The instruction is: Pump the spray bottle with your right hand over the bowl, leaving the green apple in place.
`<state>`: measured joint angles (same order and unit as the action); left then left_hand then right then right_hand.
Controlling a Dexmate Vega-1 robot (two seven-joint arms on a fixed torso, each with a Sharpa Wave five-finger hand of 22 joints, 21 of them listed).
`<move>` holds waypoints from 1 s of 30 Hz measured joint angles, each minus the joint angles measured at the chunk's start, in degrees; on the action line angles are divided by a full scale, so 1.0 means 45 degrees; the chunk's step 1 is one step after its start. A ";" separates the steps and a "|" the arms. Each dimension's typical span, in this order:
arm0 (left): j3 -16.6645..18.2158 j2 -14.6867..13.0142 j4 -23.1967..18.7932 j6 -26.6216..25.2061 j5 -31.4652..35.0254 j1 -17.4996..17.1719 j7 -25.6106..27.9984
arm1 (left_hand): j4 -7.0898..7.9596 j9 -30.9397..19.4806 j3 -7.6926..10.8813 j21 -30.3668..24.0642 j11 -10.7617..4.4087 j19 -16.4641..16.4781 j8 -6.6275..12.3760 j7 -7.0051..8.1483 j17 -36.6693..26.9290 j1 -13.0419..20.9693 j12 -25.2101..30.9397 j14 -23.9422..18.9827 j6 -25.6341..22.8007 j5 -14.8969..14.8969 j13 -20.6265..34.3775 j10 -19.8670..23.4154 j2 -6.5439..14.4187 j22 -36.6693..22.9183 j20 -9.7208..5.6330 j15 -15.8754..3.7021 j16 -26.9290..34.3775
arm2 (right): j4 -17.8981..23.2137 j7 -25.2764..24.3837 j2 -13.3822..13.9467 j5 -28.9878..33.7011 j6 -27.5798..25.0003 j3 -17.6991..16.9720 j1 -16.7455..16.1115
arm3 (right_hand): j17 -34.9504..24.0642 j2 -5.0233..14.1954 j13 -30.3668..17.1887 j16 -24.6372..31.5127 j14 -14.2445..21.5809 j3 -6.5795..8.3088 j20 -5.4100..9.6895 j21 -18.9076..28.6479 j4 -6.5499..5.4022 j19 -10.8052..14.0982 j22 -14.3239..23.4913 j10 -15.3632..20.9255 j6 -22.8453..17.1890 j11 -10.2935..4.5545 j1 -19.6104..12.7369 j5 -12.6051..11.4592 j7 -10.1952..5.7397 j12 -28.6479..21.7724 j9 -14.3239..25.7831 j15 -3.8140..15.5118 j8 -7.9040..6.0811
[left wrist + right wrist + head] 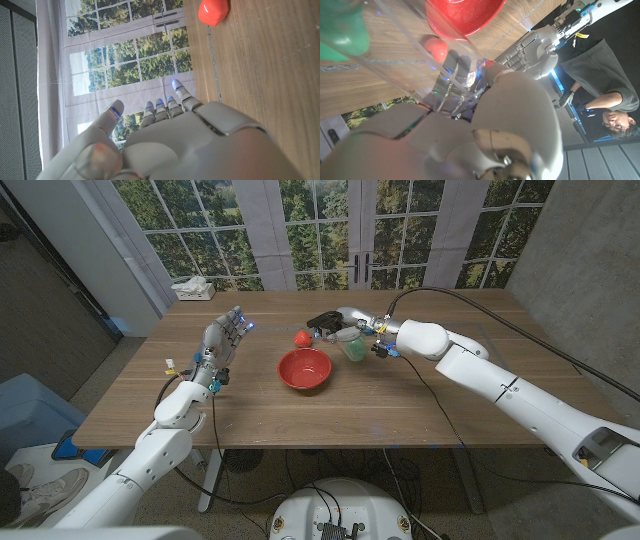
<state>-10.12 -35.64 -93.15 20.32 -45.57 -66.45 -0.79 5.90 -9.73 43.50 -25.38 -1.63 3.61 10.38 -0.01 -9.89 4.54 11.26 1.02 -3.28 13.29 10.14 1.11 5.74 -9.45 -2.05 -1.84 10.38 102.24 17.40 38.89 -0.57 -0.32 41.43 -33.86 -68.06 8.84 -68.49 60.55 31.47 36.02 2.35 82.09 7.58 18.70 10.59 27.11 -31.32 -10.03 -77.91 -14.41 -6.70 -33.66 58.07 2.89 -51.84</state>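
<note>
From up top, my right robot hand (345, 330) grips the spray bottle (352, 344), tipped with its nozzle end toward the red bowl (304, 368) just beside it. Left robot hand (222, 338) is spread, well apart. Left wrist: a red fruit (214, 11) on the surface (260, 75), no green apple. Right wrist: bottle's clear body crosses my fingers (451, 75).

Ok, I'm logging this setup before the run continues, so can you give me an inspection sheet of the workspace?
Surface: wooden table, bare wood around the things.
Job's things: red bowl mid-table; spray bottle held beside it, not over it; a small red fruit behind the bowl, no green apple seen.
Clutter: tissue box at the far corner.
Hands: right hand grips the bottle; left hand raised, holds nothing.
Cables: black cable along the right arm.
Surroundings: windows with trees behind; a person nearby.
</note>
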 measured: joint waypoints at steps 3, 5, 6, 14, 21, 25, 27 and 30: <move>-0.0015 0.0017 0.0033 0.0001 0.0000 0.0029 -0.0006 | -0.0053 0.0001 0.0053 0.0001 0.0000 0.0051 0.0000 0.0033 0.0000 0.0000 0.0000 0.0000 0.0033 0.0000 0.0000 0.0000 0.0000 0.0000 -0.0049 0.0000 0.0000 | 0.0027 0.0132 0.0007 0.0224 -0.0150 0.0117 0.0143 | 0.0000 0.0000 -0.0054 0.0002 -0.0108 0.0000 0.0000 -0.0004 0.0000 0.0000 -0.0033 0.0059 -0.0379 0.0050 0.0000 0.0000 -0.0136 -0.0101 0.1333 0.0018 -0.1054; -0.0026 0.0027 0.0056 0.0002 0.0000 0.0049 -0.0013 | -0.0053 0.0000 0.0053 0.0000 0.0000 0.0071 0.0000 0.0049 0.0000 0.0000 0.0000 0.0000 0.0049 0.0000 0.0000 0.0000 0.0000 0.0000 -0.0069 0.0000 0.0000 | 0.0047 0.0205 0.0013 0.0354 -0.0186 0.0181 0.0233 | 0.0000 0.0000 0.0118 0.0002 -0.0109 0.0000 -0.0001 -0.0006 0.0000 0.0000 -0.0049 0.0429 -0.0687 0.0070 0.0000 0.0000 -0.0168 -0.0149 0.2063 0.0018 -0.1691; -0.0026 0.0027 0.0056 0.0001 0.0000 0.0049 -0.0014 | -0.0053 0.0000 0.0053 0.0000 0.0000 0.0071 0.0000 0.0049 0.0000 0.0000 0.0000 0.0000 0.0049 0.0000 0.0000 0.0000 0.0000 0.0000 -0.0069 0.0000 0.0000 | 0.0047 0.0205 0.0016 0.0354 -0.0186 0.0195 0.0260 | 0.0000 0.0000 0.0228 0.0002 -0.0109 0.0000 0.0000 -0.0007 0.0000 0.0002 -0.0050 0.0579 -0.0903 0.0090 0.0000 0.0000 -0.0157 -0.0149 0.2232 0.0018 -0.1901; -0.0051 0.0055 0.0114 0.0017 0.0001 0.0086 -0.0016 | -0.0053 0.0000 0.0053 0.0037 0.0000 0.0142 0.0000 0.0048 0.0000 0.0001 0.0000 0.0000 0.0048 0.0000 0.0000 0.0000 0.0000 0.0000 -0.0004 0.0000 0.0000 | 0.0046 0.0354 0.0022 0.0636 -0.0150 0.0280 0.0411 | 0.0000 0.0000 0.0780 0.0082 0.0025 0.0001 0.0001 0.0087 0.0001 0.0235 -0.0129 0.1301 -0.1548 0.0249 0.0000 -0.0050 -0.0042 -0.0149 0.2867 -0.0006 -0.1924; -0.0065 0.0069 0.0120 0.0029 0.0013 0.0099 -0.0014 | 0.0000 0.0000 0.0106 0.0101 0.0000 0.0142 0.0000 0.0101 0.0000 0.0000 0.0000 0.0000 -0.0004 0.0000 0.0000 0.0000 0.0001 0.0000 -0.0003 0.0000 0.0000 | -0.0004 0.0426 0.0015 0.0755 -0.0047 0.0298 0.0471 | 0.0001 0.0000 0.0844 0.0082 0.0048 0.0138 0.0046 0.0086 0.0137 0.0285 -0.0135 0.1416 -0.1518 0.0273 0.0000 -0.0050 -0.0168 -0.0247 0.2920 0.0017 -0.1924; -0.0069 0.0074 0.0120 0.0031 0.0026 0.0105 0.0005 | 0.0000 0.0000 0.0106 0.0100 0.0000 0.0141 0.0000 0.0120 0.0000 0.0001 0.0000 0.0000 -0.0024 0.0000 0.0000 0.0000 0.0000 0.0000 -0.0002 0.0000 0.0000 | -0.0044 0.0469 0.0007 0.0783 -0.0015 0.0298 0.0495 | 0.0000 -0.0001 0.0823 0.0082 0.0156 0.0138 0.0000 0.0077 0.0138 0.0375 -0.0137 0.1416 -0.1457 0.0272 0.0000 -0.0050 -0.0229 -0.0247 0.2953 0.0042 -0.1926; -0.0071 0.0075 0.0120 0.0031 0.0029 0.0111 0.0009 | 0.0000 0.0001 0.0106 0.0100 0.0000 0.0140 0.0000 0.0119 0.0000 0.0001 0.0000 0.0000 -0.0024 0.0000 0.0000 0.0000 0.0000 0.0000 -0.0002 0.0000 0.0000 | -0.0054 0.0487 0.0002 0.0792 -0.0006 0.0298 0.0500 | 0.0001 0.0000 0.0808 0.0082 0.0156 0.0138 0.0000 0.0076 0.0137 0.0375 -0.0134 0.1416 -0.1455 0.0273 0.0000 -0.0050 -0.0232 -0.0247 0.2953 0.0042 -0.1927; -0.0079 0.0077 0.0124 0.0032 0.0035 0.0121 0.0011 | -0.0051 0.0000 0.0157 0.0101 0.0000 0.0140 0.0000 0.0119 0.0000 0.0001 0.0000 0.0000 -0.0024 0.0000 0.0000 0.0000 0.0001 0.0000 -0.0002 0.0000 0.0000 | -0.0065 0.0503 -0.0012 0.0803 -0.0004 0.0298 0.0510 | 0.0000 -0.0001 0.0833 0.0082 0.0155 0.0138 0.0000 0.0075 0.0137 0.0374 -0.0130 0.1401 -0.1268 0.0263 0.0000 -0.0049 -0.0417 -0.0247 0.2930 0.0042 -0.1984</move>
<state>-10.48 -35.29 -92.59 20.47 -45.41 -65.90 -0.74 5.68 -9.72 44.20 -24.93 -1.63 4.24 10.38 0.53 -9.89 4.54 11.26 1.02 -3.39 13.28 10.14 1.11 5.74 -9.45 -2.06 -1.84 10.38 101.95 19.66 38.84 3.04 -0.33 42.78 -31.56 -68.06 8.84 -64.74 60.92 32.17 36.64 2.36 82.43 8.20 20.38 10.00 33.42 -37.03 -8.85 -77.91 -14.63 -8.58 -34.78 71.26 3.08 -60.77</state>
